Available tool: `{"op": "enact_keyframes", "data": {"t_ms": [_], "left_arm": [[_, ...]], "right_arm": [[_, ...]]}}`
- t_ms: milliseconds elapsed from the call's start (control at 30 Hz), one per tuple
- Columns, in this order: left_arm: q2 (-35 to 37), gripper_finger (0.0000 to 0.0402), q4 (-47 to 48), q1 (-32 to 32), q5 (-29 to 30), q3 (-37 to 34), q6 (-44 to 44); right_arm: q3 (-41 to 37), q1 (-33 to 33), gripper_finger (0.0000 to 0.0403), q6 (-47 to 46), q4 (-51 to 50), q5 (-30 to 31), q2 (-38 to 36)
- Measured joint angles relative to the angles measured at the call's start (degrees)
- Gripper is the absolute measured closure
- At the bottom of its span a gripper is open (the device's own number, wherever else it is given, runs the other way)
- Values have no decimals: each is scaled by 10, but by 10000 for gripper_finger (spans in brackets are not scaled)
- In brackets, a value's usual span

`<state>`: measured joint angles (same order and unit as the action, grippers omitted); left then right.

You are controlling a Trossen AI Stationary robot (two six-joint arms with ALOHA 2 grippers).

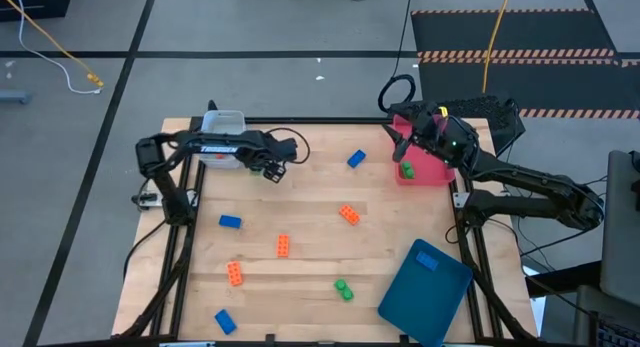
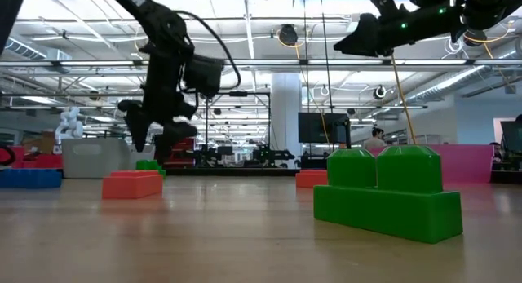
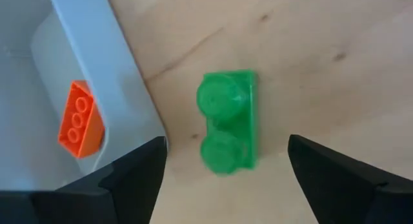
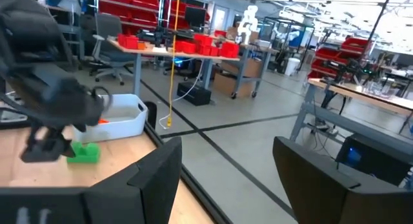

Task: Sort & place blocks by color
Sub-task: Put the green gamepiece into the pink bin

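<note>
Wooden table, green two-stud block (lying flat), left gripper released, right gripper spread.

Two dark jointed arms, black looping cables, white lettering on the left arm.

In the high view the dark-teal tray ran off the bottom edge, and the left arm covered part of the pale tray at upper left. The green block in the pink tray was too tiny to read. Low view: the right gripper was chopped by the top edge.
</note>
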<state>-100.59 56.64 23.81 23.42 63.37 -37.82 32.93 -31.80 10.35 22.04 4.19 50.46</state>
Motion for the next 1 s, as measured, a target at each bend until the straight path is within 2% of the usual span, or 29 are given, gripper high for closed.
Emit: {"op": "enact_keyframes", "data": {"t_ms": [167,400,533,733,767,933,1000], "left_arm": [[-40,84,-18,28,-6,0,6],[-74,123,-64,49,-64,3,65],[-69,166,-71,51,-69,1,67],[-54,266,-84,47,-80,6,95],[-54,273,-86,45,-82,9,100],[-49,273,-81,38,-84,41,132],[-49,273,-82,34,-82,64,148]], "right_arm": [[0,4,163,8,1,0,0],[0,5,163,9,2,0,0],[0,4,163,10,3,0,0],[0,4,163,10,6,1,0],[0,4,163,9,8,1,0],[0,4,163,5,14,0,0],[0,4,163,-6,18,-18,1]]}}
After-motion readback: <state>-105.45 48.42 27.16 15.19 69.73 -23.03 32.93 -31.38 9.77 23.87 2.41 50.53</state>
